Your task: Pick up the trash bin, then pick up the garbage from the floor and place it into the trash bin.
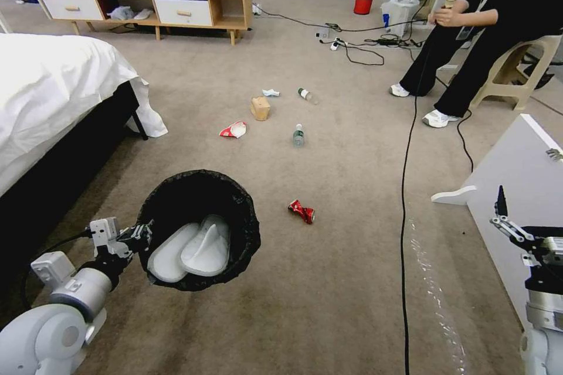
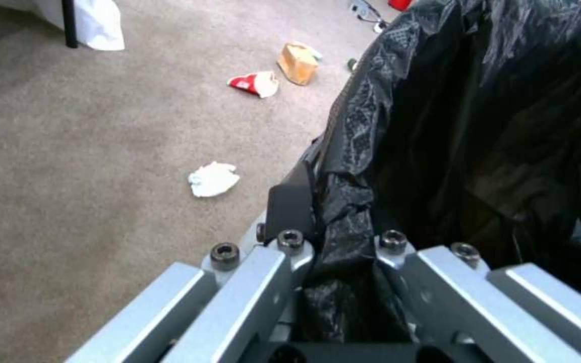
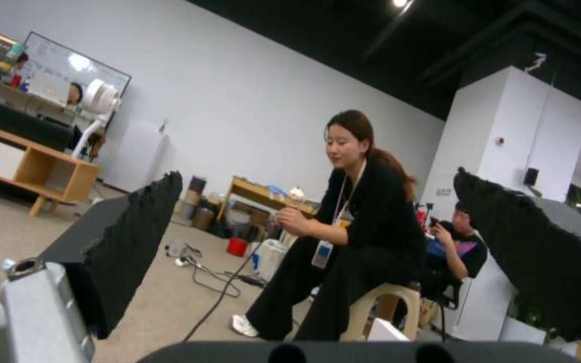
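Observation:
My left gripper (image 1: 142, 234) is shut on the left rim of the trash bin (image 1: 199, 187), a round bin with a black liner (image 2: 479, 126); its fingers (image 2: 290, 201) pinch the bag over the rim. Two flat white slippers lie inside the bin. The garbage is scattered on the carpet ahead: a crushed red can (image 1: 301, 211), two clear bottles (image 1: 298, 135) (image 1: 308, 95), a red-white paper cup (image 1: 233, 129) (image 2: 255, 82), a brown paper bag (image 1: 260, 108) (image 2: 298, 63) and a white tissue (image 2: 213, 179). My right gripper (image 1: 502, 211) (image 3: 331, 252) hangs open at the right, holding nothing.
A bed with white sheets (image 1: 47, 88) lies at the left and a low wooden cabinet (image 1: 146, 6) stands at the back. A black cable (image 1: 403, 187) crosses the carpet. A white board (image 1: 516, 176) stands beside my right arm. A person sits on a stool (image 1: 516, 70) at the far right.

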Available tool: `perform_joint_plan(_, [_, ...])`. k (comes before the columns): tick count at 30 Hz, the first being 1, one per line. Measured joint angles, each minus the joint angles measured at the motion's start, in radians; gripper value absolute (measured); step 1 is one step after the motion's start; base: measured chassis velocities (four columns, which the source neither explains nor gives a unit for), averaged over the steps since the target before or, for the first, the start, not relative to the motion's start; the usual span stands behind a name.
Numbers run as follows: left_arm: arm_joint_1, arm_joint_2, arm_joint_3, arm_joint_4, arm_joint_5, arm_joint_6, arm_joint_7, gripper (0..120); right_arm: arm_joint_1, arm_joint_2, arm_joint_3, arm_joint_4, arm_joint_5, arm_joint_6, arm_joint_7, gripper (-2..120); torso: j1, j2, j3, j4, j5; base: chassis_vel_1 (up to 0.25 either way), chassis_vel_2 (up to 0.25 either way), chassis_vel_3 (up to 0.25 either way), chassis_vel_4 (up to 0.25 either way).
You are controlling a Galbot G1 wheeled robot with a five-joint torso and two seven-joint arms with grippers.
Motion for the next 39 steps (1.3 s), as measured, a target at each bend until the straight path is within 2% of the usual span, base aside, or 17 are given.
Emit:
perform_joint_plan(20, [-0.004, -0.005, 0.012, -0.014, 0.001, -0.01, 0.001, 4, -0.001, -0.002, 0.009, 0.007, -0.014, -0.006, 0.009, 100, 0.0, 0.0, 0.0, 0.0, 0.0, 0.0, 0.0, 0.0, 0.0])
perform_joint_plan(29, [-0.012, -0.005, 0.017, -0.022, 0.006, -0.023, 0.007, 4, -0.018, -0.006, -0.01, 0.031, -0.026, -0.099, 0.077, 100, 0.0, 0.0, 0.0, 0.0, 0.0, 0.0, 0.0, 0.0, 0.0])
perform_joint_plan(39, [-0.015, -0.006, 0.02, -0.025, 0.007, -0.022, 0.007, 4, -0.026, -0.007, -0.011, 0.04, -0.024, -0.116, 0.088, 100, 0.0, 0.0, 0.0, 0.0, 0.0, 0.0, 0.0, 0.0, 0.0])
